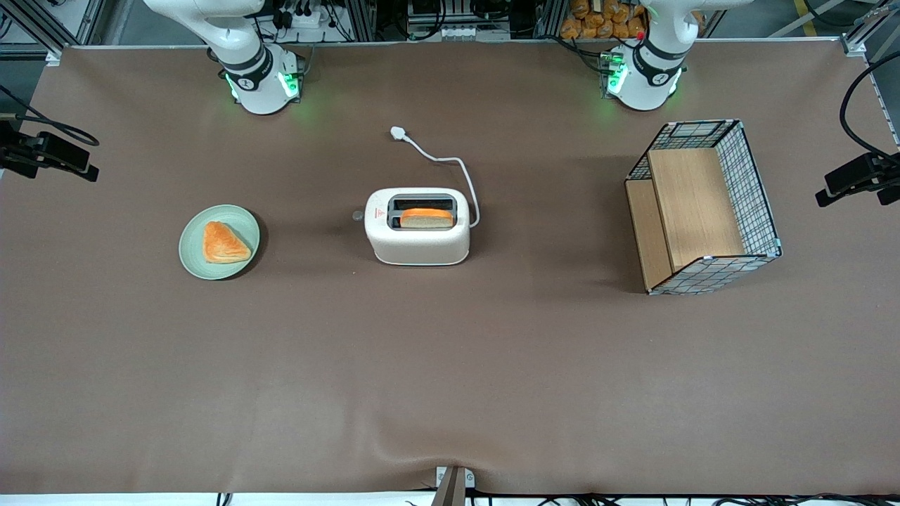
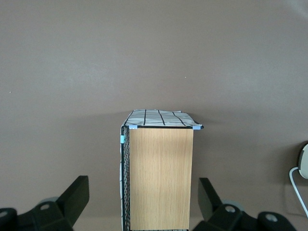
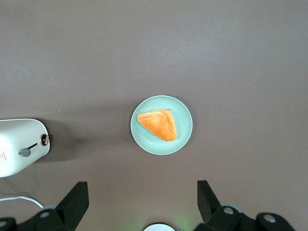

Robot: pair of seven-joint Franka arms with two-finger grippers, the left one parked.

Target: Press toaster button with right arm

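A cream-white, round-cornered two-slot toaster [image 1: 420, 228] stands mid-table, a bread slice in its nearer slot and a small round pale-grey toaster button [image 1: 358, 216] on its narrow end. The right arm's black gripper [image 3: 142, 204] hangs high above a green plate [image 3: 185, 126], fingers spread open, well apart from the toaster.

A brown bench [image 1: 450, 365] seen from above. At its middle stands a cream toaster [image 1: 418, 226] with a slice of bread [image 1: 427, 218] in one slot, a small grey button [image 1: 358, 216] jutting from its narrow end, and a white cord [image 1: 439, 163] trailing away from the camera. Toward the working arm's end lies a green plate [image 1: 191, 256] bearing a triangular pastry [image 1: 223, 243]. Toward the parked arm's end sits a wire-mesh wooden crate [image 1: 703, 205]. The right arm [image 1: 235, 49] rises out of frame, its hand visible at the left edge.
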